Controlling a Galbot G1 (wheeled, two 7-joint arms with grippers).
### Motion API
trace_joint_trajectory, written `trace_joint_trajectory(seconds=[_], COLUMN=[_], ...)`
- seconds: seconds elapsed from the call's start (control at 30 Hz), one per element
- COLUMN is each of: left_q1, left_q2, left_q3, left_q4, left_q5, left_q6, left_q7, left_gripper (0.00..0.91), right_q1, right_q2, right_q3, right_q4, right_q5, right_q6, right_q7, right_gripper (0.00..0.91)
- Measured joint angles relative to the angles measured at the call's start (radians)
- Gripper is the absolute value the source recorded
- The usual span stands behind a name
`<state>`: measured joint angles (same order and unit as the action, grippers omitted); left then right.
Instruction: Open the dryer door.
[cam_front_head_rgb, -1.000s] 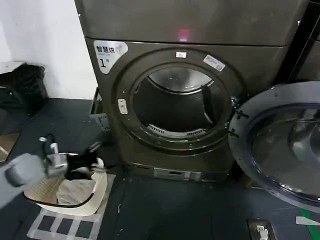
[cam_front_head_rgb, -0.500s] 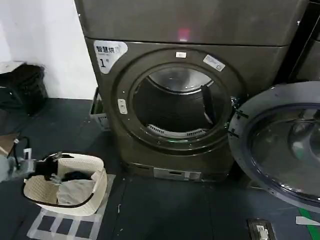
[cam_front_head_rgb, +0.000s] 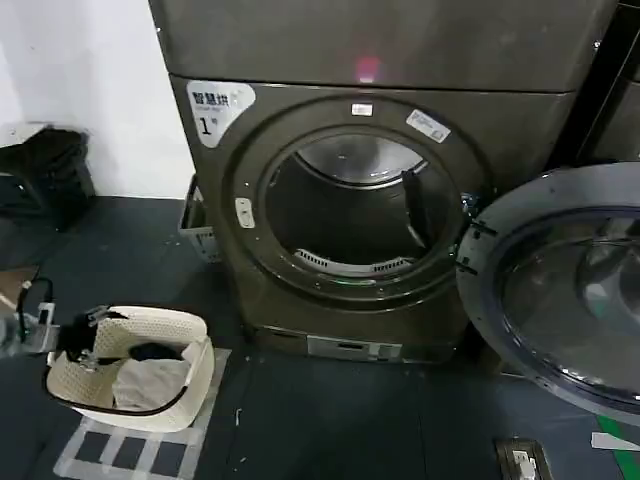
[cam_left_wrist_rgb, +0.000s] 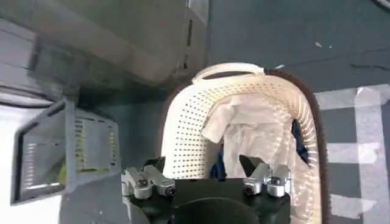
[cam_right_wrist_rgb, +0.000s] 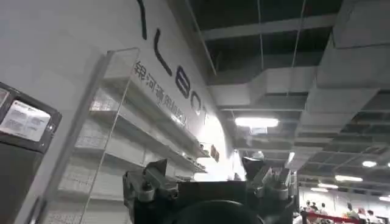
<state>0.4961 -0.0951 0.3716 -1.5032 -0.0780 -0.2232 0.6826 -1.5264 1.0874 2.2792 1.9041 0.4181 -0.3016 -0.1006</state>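
Bronze-grey dryer (cam_front_head_rgb: 400, 190) stands ahead with a silver label (cam_front_head_rgb: 220, 105) marked "1" at its upper left. Its round drum opening (cam_front_head_rgb: 355, 205) is fully exposed. The dryer door (cam_front_head_rgb: 560, 290) is swung wide to the robot's right on its hinge — chrome ring and dark glass window face outward, well clear of the opening.

Left gripper (cam_front_head_rgb: 85, 335) sits low at the robot's left, at the near rim of a cream laundry basket (cam_front_head_rgb: 185, 385) on the dark floor. In the left wrist view the left gripper (cam_left_wrist_rgb: 207, 170) has its fingers spread apart with nothing between them, poised over the basket (cam_left_wrist_rgb: 189, 122) and the pale cloth (cam_left_wrist_rgb: 250, 131) inside.

Right gripper (cam_right_wrist_rgb: 210, 176) points up toward white wall shelves (cam_right_wrist_rgb: 122, 131) and ceiling lights — fingers apart, holding nothing.
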Motion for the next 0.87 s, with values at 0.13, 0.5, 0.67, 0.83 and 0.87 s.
trace_joint_trajectory(seconds=[0.13, 0.5, 0.67, 0.83, 0.87], left_q1=[0.001, -0.002, -0.003, -0.005, -0.005], left_q2=[0.002, -0.003, -0.002, -0.003, -0.002], left_q3=[0.002, 0.001, 0.0, -0.013, -0.015], left_q4=[0.003, 0.011, 0.015, 0.024, 0.024], left_q5=[0.003, 0.041, 0.066, 0.097, 0.099], left_q6=[-0.004, -0.021, -0.034, -0.056, -0.059], left_q7=[0.003, 0.055, 0.071, 0.08, 0.082], left_gripper=[0.907, 0.907, 0.907, 0.907, 0.907], right_q1=[0.004, -0.001, -0.002, 0.004, 0.004], right_q2=[0.002, 0.001, 0.002, 0.009, 0.009], right_q3=[-0.003, 0.003, 0.006, -0.005, -0.006], right_q4=[0.007, 0.009, 0.01, 0.013, 0.014], right_q5=[-0.001, -0.008, -0.009, -0.011, -0.011], right_q6=[-0.001, -0.003, -0.003, -0.003, -0.003], right_q7=[0.0, 0.001, 0.001, 0.002, 0.002], right_gripper=[0.907, 0.907, 0.907, 0.907, 0.907])
